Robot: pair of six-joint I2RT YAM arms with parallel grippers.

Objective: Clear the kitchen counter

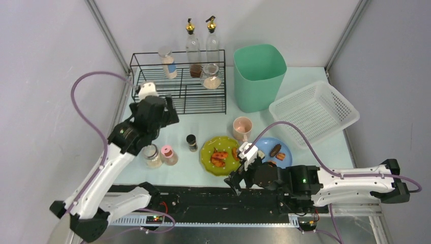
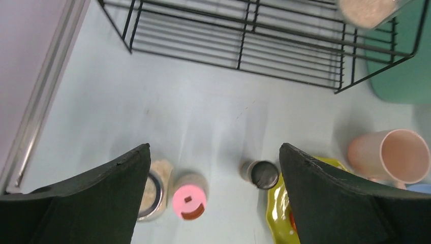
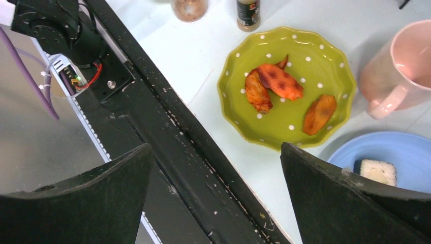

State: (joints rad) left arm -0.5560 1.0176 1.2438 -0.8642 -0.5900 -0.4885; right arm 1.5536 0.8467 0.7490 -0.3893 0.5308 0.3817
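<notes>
Left hand (image 2: 213, 152) is hovering spread wide and empty above the bench (image 1: 203, 124), near the pink-capped jar (image 2: 188, 201); it should be dropping squarely over that cap, avoiding the glass jar (image 2: 158, 188) just beside. Right hand (image 3: 213, 150) is hanging spread too, by the green plate (image 3: 325, 66).

A lime-green plate (image 3: 239, 71) dotted with white sits on the pale mint-green tabletop (image 1: 203, 127). The mug (image 1: 242, 126) is pink, the other plate (image 1: 287, 155) plain blue, the bin (image 1: 256, 81) green, the basket (image 1: 297, 93) white.
</notes>
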